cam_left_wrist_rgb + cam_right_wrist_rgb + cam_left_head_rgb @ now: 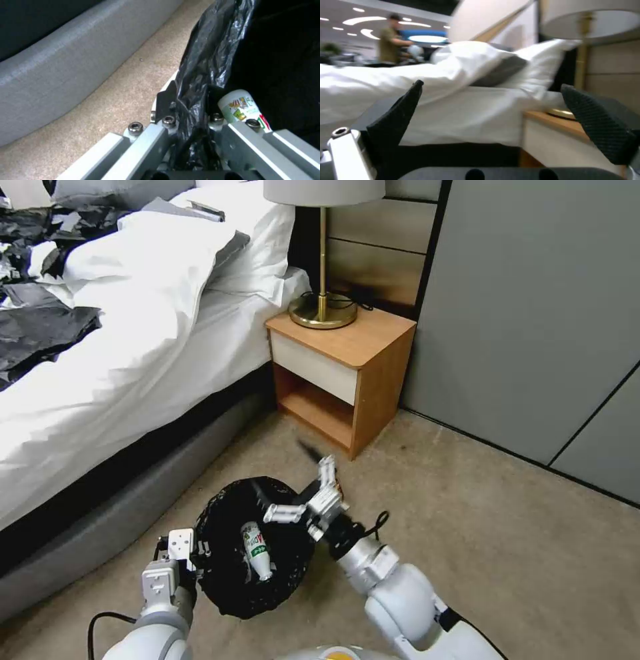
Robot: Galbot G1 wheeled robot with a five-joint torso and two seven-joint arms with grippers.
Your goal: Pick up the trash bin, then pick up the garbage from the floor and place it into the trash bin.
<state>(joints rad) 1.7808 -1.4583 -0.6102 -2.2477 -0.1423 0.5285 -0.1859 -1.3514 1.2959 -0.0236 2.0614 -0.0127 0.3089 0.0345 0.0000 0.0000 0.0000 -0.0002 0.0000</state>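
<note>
The trash bin point(233, 580), lined with a crinkly black bag point(206, 50), hangs low over the carpet in front of me. My left gripper point(192, 555) is shut on its near-left rim, and the left wrist view shows the bag pinched between the fingers point(190, 107). Inside the bin lies one piece of garbage, a white plastic bottle point(256, 551) point(240, 105) with a green and red label. My right gripper point(288, 481) hovers open just over the bin's far-right rim, nothing between its black pads point(395, 120).
A wooden nightstand point(340, 373) with a brass lamp point(323, 307) stands beyond the bin. The bed point(133, 353) and its grey base point(100, 527) run along the left. A grey wall point(533, 313) closes the right, with bare carpet point(507, 540) before it.
</note>
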